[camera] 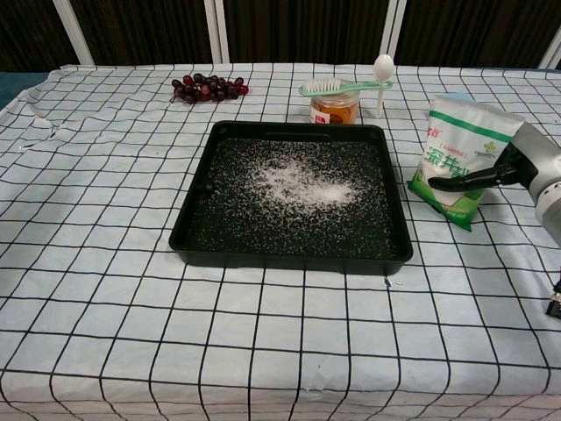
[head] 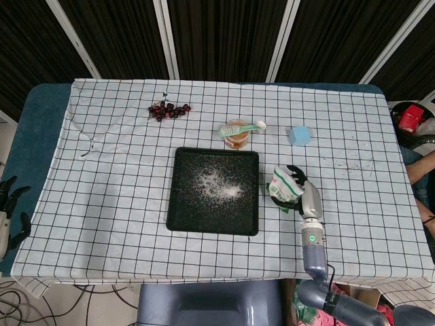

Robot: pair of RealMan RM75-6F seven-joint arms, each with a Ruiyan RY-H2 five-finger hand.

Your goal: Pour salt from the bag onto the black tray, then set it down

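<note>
on the checked tablecloth (head: 122, 204) the black tray (camera: 195, 219) already has a white patch of salt (camera: 298, 182) in its middle, so the pouring looks done. the bag (camera: 460, 158) stands on the cloth just right of the tray, with the right hand (camera: 491, 174) gripping it, so i think only the letting go is left. the left hand (head: 10, 210) hangs off the table's left edge, holding nothing, fingers apart.

left hand (head: 10, 210) cut by the head view's edge, bag (camera: 456, 158) hiding the blue object

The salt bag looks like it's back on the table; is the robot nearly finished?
Nearly. Salt already lies scattered in the black tray, so the pouring looks done. The right robot hand holds the salt bag upright on the tablecloth beside the tray. Only letting go remains.
</note>
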